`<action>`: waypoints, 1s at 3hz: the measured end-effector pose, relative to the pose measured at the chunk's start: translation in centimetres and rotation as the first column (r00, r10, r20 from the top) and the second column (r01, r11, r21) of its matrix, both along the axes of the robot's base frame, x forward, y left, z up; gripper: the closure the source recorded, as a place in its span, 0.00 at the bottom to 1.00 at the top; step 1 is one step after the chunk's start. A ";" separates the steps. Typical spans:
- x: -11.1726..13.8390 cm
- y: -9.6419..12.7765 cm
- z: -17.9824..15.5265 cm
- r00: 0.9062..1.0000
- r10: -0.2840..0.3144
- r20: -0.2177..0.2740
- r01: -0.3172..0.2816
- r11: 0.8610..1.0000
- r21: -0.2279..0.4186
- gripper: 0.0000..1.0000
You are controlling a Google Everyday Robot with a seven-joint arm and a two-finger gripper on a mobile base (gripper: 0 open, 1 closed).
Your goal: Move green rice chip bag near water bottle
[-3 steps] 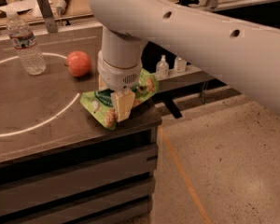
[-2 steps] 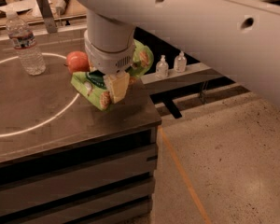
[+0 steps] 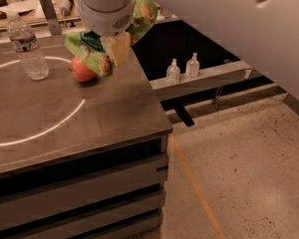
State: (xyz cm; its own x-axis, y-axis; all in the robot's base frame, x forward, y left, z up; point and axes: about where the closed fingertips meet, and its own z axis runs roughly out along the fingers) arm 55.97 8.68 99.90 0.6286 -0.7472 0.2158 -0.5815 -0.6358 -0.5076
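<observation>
My gripper [image 3: 112,51] hangs over the near part of the worktop [image 3: 99,118], nearer its right edge than its left. My fingers are pinched tight on the green rice chip bag [image 3: 87,57]. One pale finger [image 3: 118,48] lies across the front of the pouch; the other is hidden behind it.

The bag is crumpled in my grasp. One end droops left and down, and the other sticks up to the right beside my wrist. It appears to be off the surface (I see nothing of it resting on the top).

Its lower end hangs partly in front of a red-orange fruit [image 3: 83,70], which sits on the worktop toward the far edge. The water bottle [image 3: 28,47] stands upright near the far left corner, left of the fruit and apart from the bag. A white ring [image 3: 45,132] is drawn on the top, and the bottle stands inside its line.

Past the right edge, two small pump bottles [image 3: 182,67] stand side by side on a lower ledge [image 3: 214,76].
</observation>
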 end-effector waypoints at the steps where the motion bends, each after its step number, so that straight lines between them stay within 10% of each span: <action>1: 0.4 0.1 0.6 1.000 -0.001 0.018 0.001 1.000 0.002 1.00; 3: 5.7 3.1 1.8 0.981 0.088 0.175 -0.102 0.992 0.077 1.00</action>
